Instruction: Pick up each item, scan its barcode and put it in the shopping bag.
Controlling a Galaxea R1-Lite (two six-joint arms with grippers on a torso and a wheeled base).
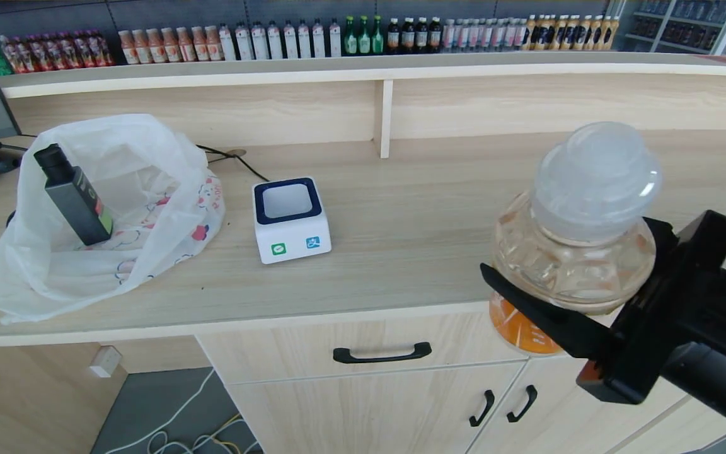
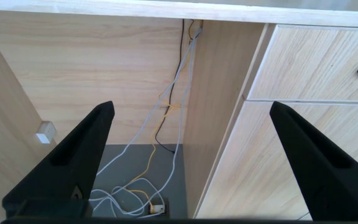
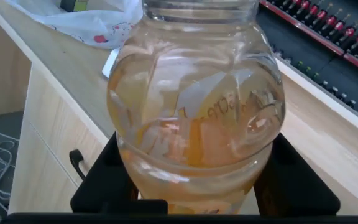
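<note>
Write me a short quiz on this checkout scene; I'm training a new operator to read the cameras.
1. True or false: the right gripper holds the bottle directly above the scanner.
2. What is inside the shopping bag? A) a dark bottle B) a carton C) nothing
3. Fill in: the left gripper, down by the cabinet, is ____.
Key: 1 false, it is held off to the scanner's right; 2 A; 3 open.

"What's behind that pale wooden worktop (image 1: pixel 401 208)?"
"A raised ledge (image 1: pixel 363 66), then rows of bottles (image 1: pixel 312 38) against a dark wall."
"And underneath?"
"Drawers (image 1: pixel 275 353) with black handles (image 1: pixel 382 354), and cables (image 2: pixel 135 198) on a grey floor (image 1: pixel 149 403)."
</note>
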